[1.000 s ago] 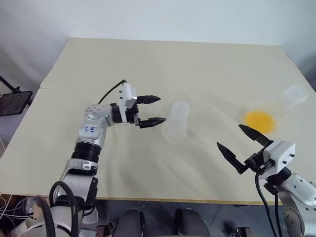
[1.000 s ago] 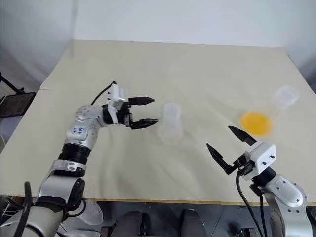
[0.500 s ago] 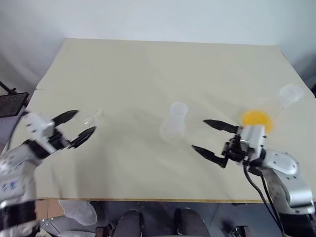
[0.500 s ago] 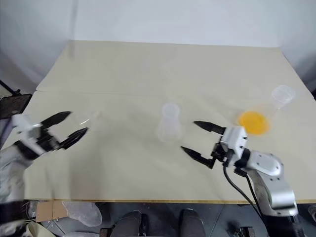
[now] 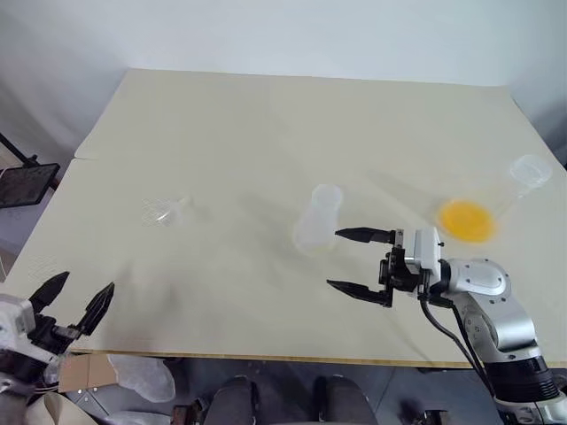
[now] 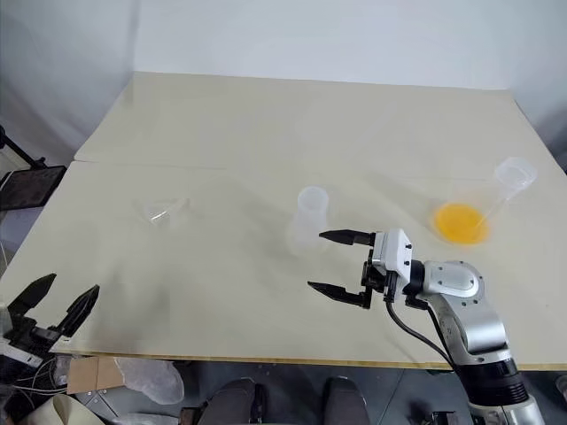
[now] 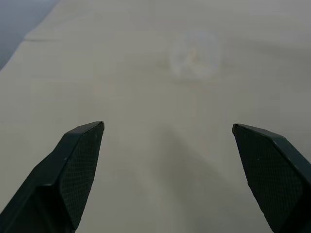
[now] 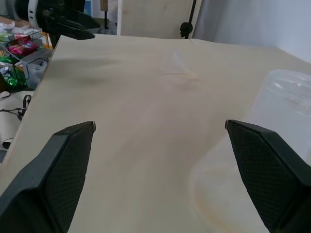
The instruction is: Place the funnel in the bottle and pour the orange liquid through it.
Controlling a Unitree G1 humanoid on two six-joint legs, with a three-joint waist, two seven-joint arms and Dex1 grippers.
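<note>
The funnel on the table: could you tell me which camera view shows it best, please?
The left wrist view: the funnel lies straight ahead, between the open left end effector's fingers, largest though hazy. Both eye views show it small, lying on the table. The right wrist view shows a faint outline.

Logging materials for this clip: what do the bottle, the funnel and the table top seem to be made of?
Bottle: milky, translucent plastic; the table shows through it. Funnel: clear plastic or glass, faint glints only. Table top: matte beige sheet or cloth, no shine; which one is unclear.
</note>
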